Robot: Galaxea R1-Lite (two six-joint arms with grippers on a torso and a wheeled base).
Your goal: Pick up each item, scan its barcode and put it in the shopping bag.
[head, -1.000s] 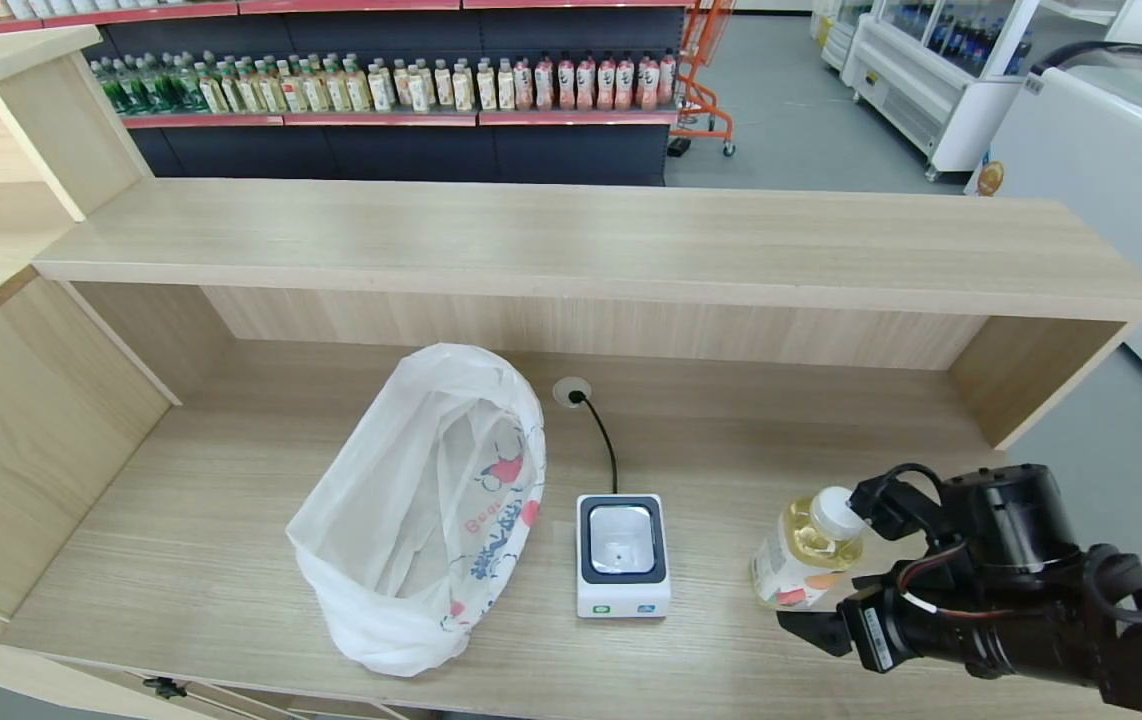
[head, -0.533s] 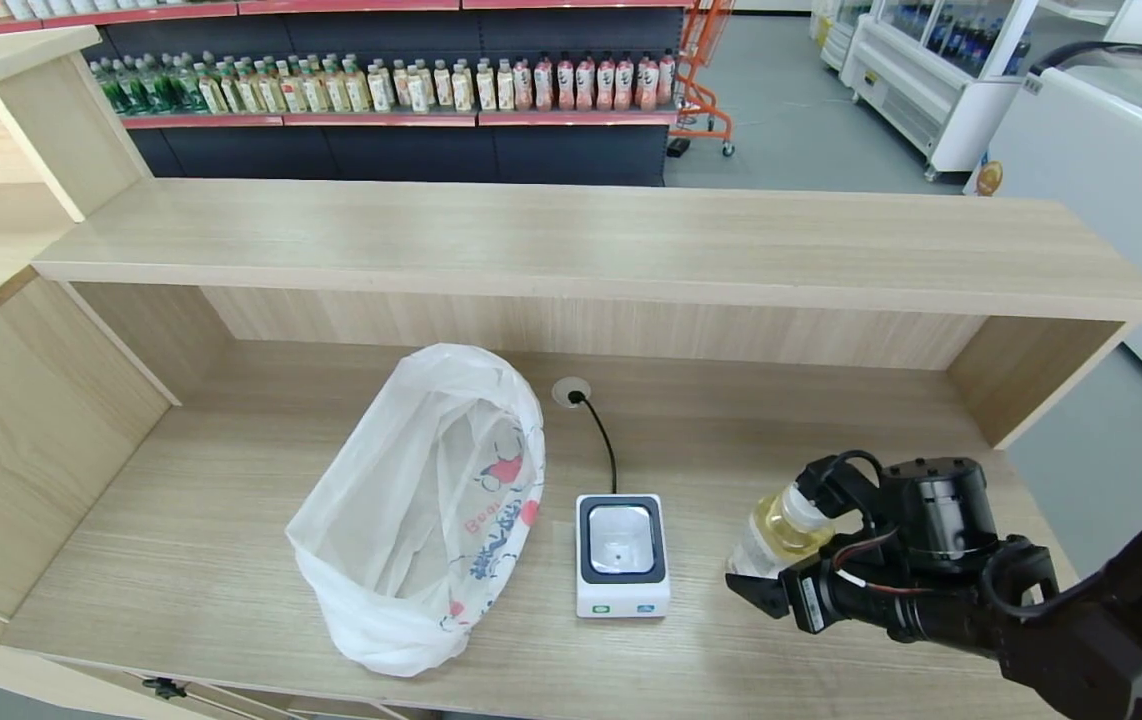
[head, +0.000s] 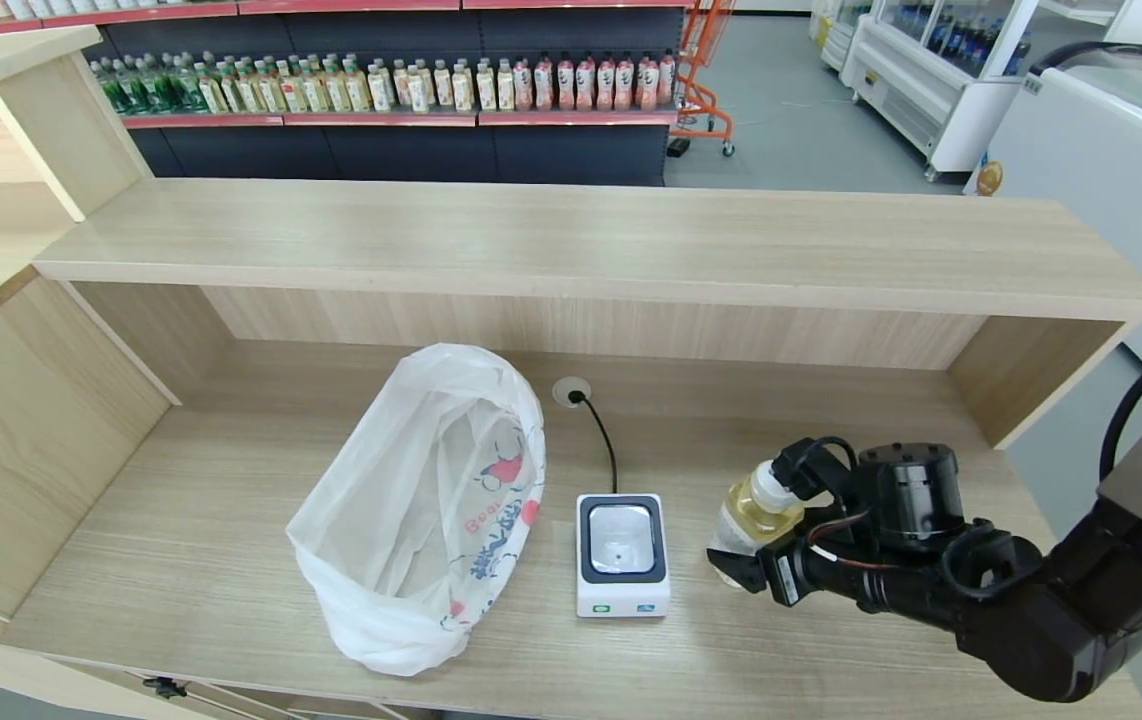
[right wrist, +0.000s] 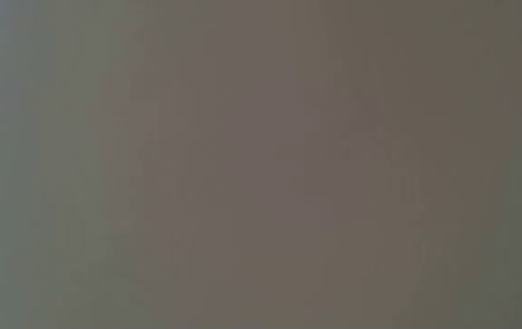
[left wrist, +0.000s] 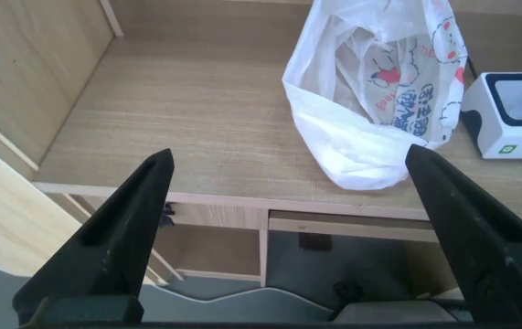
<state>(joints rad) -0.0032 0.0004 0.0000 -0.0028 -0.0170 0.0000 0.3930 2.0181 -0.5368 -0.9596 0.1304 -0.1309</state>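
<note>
Toward the desk's (head: 231, 540) right front edge, just beside the barcode scanner (head: 621, 553), the right gripper (head: 751, 545), still open, reached around a full plastic bottle (head: 753, 500) at its body, which looked weighty, slick and slightly squashable.

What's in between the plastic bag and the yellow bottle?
The barcode scanner, a white box with a dark window, sits on the counter between the shopping bag and the bottle. The head view shows it.

On counter (head: 181, 560), shopping bag (head: 421, 500) just left of scanner (head: 622, 553), bottle (head: 746, 507) to scanner's right.
</note>
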